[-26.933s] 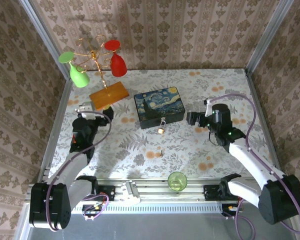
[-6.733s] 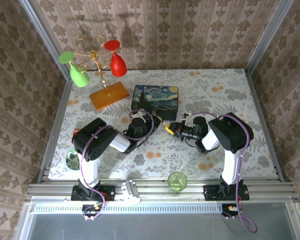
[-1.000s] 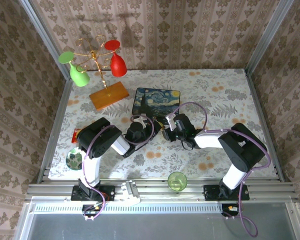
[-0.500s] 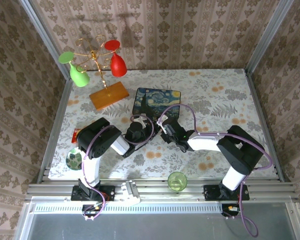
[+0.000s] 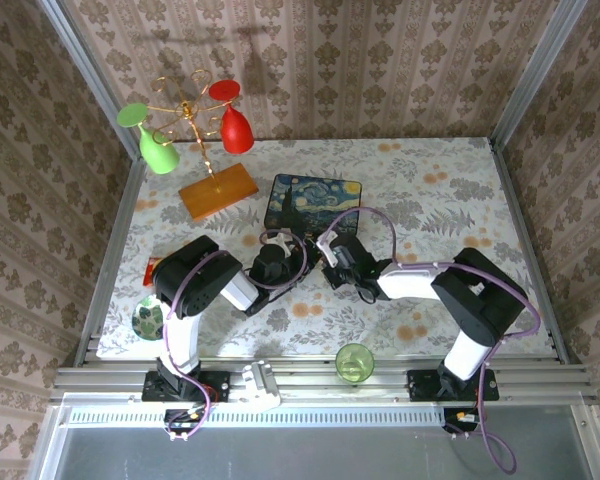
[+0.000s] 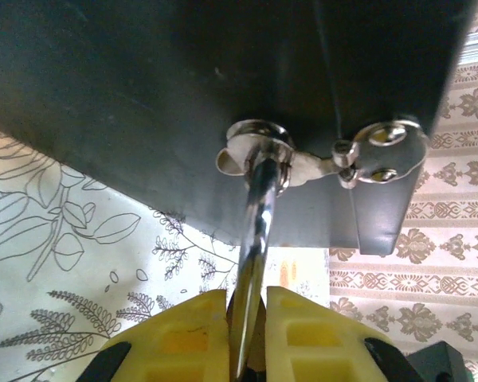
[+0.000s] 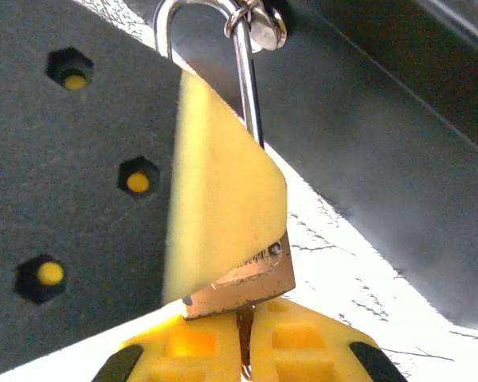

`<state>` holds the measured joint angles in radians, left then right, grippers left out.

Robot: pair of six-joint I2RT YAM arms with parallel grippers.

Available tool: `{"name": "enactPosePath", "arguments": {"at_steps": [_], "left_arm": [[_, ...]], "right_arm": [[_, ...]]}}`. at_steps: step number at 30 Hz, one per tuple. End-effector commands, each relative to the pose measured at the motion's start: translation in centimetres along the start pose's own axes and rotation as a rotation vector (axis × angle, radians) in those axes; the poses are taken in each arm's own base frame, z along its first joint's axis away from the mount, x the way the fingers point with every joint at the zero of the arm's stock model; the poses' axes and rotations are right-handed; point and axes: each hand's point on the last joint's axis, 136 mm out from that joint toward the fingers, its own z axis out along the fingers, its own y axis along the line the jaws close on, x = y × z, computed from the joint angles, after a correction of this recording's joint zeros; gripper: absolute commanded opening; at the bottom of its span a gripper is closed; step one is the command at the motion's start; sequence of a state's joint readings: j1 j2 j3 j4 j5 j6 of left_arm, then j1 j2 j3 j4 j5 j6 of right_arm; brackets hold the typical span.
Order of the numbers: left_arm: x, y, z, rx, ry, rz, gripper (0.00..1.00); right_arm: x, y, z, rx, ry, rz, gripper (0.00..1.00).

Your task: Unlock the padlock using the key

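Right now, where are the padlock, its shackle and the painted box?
padlock [image 7: 251, 280], right wrist view, brass body.
shackle [image 6: 256, 213], left wrist view, silver leg.
painted box [image 5: 313, 203], top external view, starry lid.

Left pincer [image 5: 295, 246], right pincer [image 5: 327, 253] (close together) before starry box [image 5: 315, 200].

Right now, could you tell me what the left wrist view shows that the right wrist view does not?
Left wrist: the silver latch plate and the patterned wallpaper. Right wrist: the padlock's brass body, with the right end effector shut on a sliver beneath, apparently the key. Both: the shackle through the latch ring, and the left end effector clamped on the padlock.
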<state>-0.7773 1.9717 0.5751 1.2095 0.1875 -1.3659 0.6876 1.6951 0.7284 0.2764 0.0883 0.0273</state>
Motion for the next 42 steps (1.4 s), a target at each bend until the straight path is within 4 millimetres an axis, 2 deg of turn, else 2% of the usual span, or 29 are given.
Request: {"name": "enactPosePath", "arguments": {"at_steps": [1,5,9,15,17,19,22,28,31,34,42], "left_arm": [[0.8,-3.5,-0.7,0.112,0.04,0.018,0.0],[0.7,-3.6,-0.8,0.118,0.038,0.018,0.0],[0.4,-3.7,-1.1,0.122,0.032,0.022,0.0],[0.4,-4.1,-1.3,0.131,0.032,0.032,0.0],[0.3,-3.5,-1.5,0.113,0.023,0.04,0.01],[0.1,-2.4,-1.8,0.086,0.011,0.028,0.13],[-0.2,-1.4,-2.2,0.062,-0.001,0.038,0.09],[-1.2,-0.4,-3.2,0.022,-0.039,0.061,0.28],[-1.5,0.0,-3.5,0.01,-0.046,0.071,0.28],[-1.8,0.4,-4.0,-0.003,-0.067,0.078,0.32],[-2.0,1.4,-4.5,-0.073,-0.061,0.129,0.26]], "right_arm": [[-1.5,0.4,-0.6,-0.142,-0.086,0.156,0.09],[-2.0,0.0,-1.7,-0.367,-0.141,0.34,0.08],[-2.5,0.3,-2.4,-0.464,-0.135,0.372,0.08],[-2.6,0.4,-2.3,-0.611,-0.143,0.488,0.06],[-2.5,0.1,-2.3,-0.63,-0.152,0.524,0.05],[-2.3,0.0,-2.1,-0.626,-0.148,0.537,0.05],[-1.7,0.0,-1.8,-0.622,-0.133,0.556,0.04],[-1.1,0.0,-1.3,-0.626,-0.116,0.597,0.02],[-0.6,-0.2,-0.9,-0.618,-0.107,0.614,0.01],[-0.4,-0.1,-0.8,-0.624,-0.104,0.632,0.01],[-0.7,-0.2,-0.7,-0.666,-0.116,0.676,0.03]]}}
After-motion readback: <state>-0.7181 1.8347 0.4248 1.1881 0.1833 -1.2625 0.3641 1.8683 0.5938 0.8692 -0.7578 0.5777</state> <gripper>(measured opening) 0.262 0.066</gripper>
